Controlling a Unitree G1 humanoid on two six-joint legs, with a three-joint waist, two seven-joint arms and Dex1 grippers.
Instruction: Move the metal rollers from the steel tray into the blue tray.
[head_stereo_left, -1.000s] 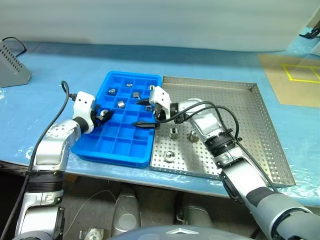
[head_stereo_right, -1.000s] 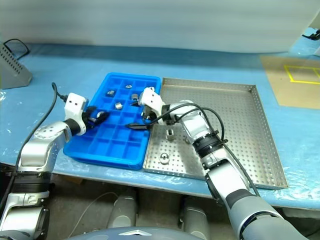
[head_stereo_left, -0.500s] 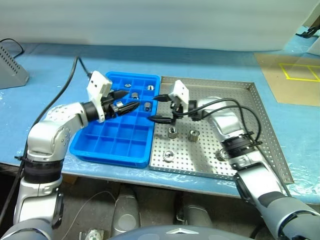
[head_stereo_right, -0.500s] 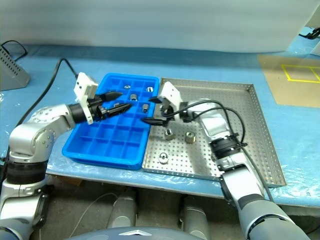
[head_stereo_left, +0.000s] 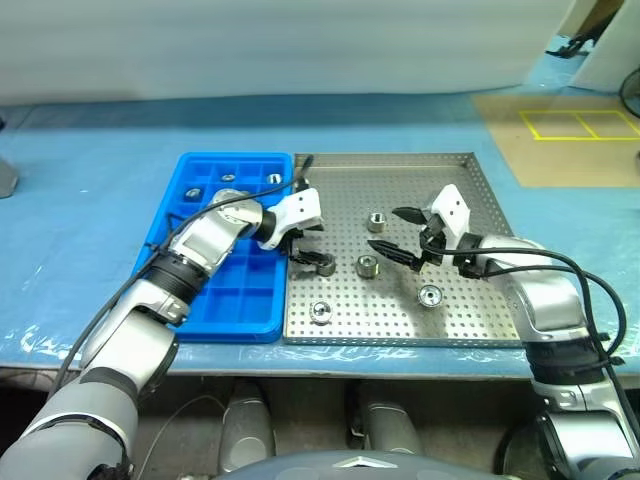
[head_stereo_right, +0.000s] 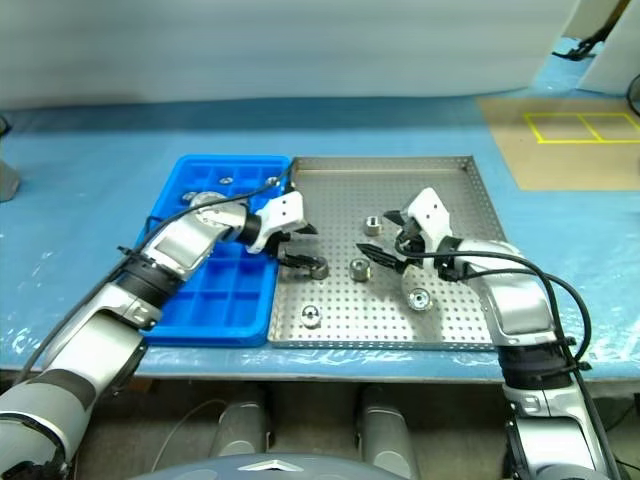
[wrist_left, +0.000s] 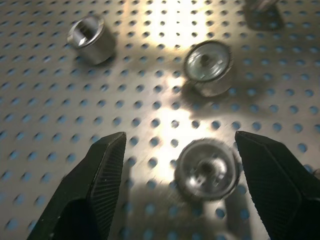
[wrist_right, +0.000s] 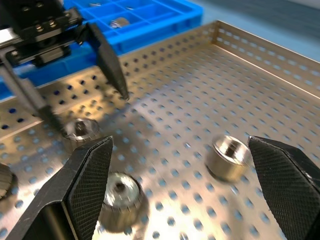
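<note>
Steel tray (head_stereo_left: 470, 320): on the blue tabletop, its left rim against the blue tray (head_stereo_left: 165, 290).
Rollers in steel tray: 5, at (head_stereo_left: 377, 220), (head_stereo_left: 368, 266), (head_stereo_left: 431, 296), (head_stereo_left: 320, 313) and (head_stereo_left: 325, 266).
Rollers in blue tray: 3 in its two far rows of compartments, one at (head_stereo_left: 228, 178).
Left gripper (head_stereo_left: 308, 250): fingers spread, straddling the roller near the steel tray's left rim, not grasping it.
Right gripper (head_stereo_left: 400, 232): fingers wide apart, empty, above the tray's middle.
</note>
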